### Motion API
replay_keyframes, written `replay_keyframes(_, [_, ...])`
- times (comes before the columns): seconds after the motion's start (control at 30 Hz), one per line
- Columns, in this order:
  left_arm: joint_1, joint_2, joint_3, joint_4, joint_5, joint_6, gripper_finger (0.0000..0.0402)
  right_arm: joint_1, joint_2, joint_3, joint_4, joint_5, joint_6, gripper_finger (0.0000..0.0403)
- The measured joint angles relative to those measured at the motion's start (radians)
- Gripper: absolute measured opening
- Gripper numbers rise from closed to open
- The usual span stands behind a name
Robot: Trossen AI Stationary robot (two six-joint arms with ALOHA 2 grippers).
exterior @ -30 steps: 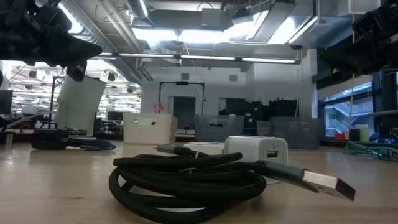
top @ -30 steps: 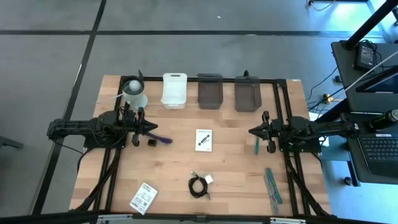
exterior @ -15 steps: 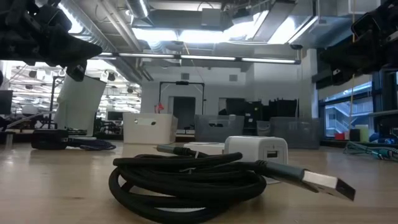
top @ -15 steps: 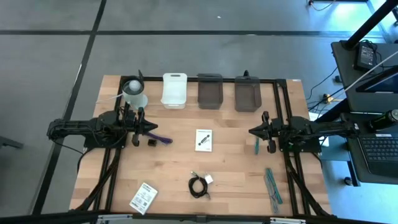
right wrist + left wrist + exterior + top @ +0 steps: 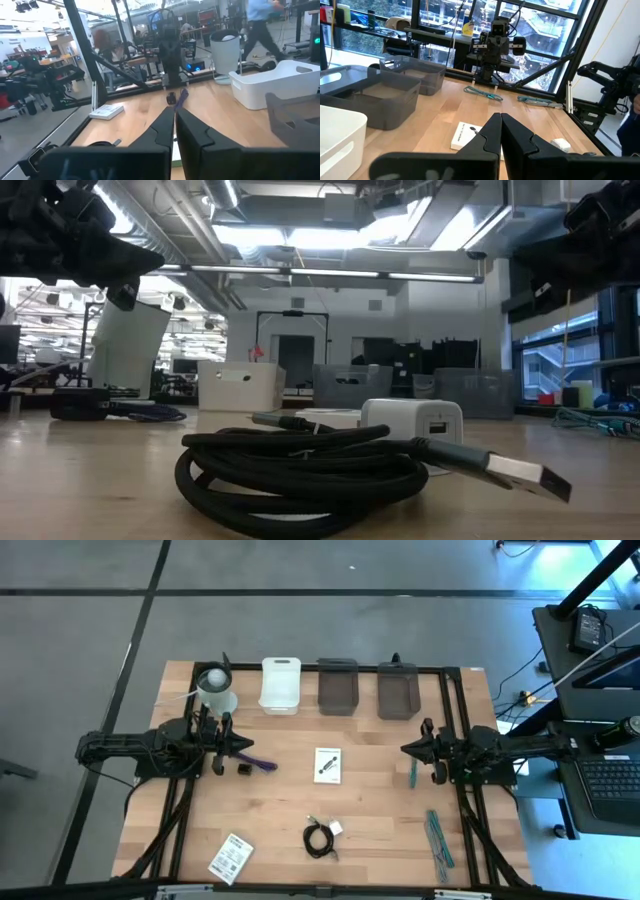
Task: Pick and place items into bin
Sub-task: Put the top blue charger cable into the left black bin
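Observation:
My left gripper (image 5: pixel 243 747) is shut and empty above the table's left part, over a small black cube (image 5: pixel 243 769) and a bundled purple cable (image 5: pixel 263 764). My right gripper (image 5: pixel 404 750) is shut and empty at the right, beside a teal strip (image 5: pixel 413 773). A white card (image 5: pixel 327 764) lies mid-table. A black coiled cable (image 5: pixel 319 839) with a white charger (image 5: pixel 337 828) lies near the front edge and fills the low view (image 5: pixel 300 475). A white packet (image 5: pixel 231 857) lies front left. More teal strips (image 5: pixel 438 838) lie front right.
A white bin (image 5: pixel 281 685) and two grey bins (image 5: pixel 338 688) (image 5: pixel 397 690) stand along the far edge. A white cup with a ball (image 5: pixel 214 688) stands far left. Dark frame rails (image 5: pixel 452 700) border the table. People move in the room beyond, in the right wrist view (image 5: pixel 260 20).
My right arm has shifted slightly, as the low view shows. The things on the table have kept still.

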Motion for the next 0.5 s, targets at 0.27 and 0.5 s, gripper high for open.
replay_keyframes(0.27, [0.0,0.0,0.0,0.0,0.0,0.0,0.0004,-0.002,0.133,0.046,0.064,0.237,-0.061,0.0005])
replay_keyframes(0.5, [0.0,0.0,0.0,0.0,0.0,0.0,0.0004,-0.038,0.391,0.299,-0.205,0.437,0.081,0.0002])
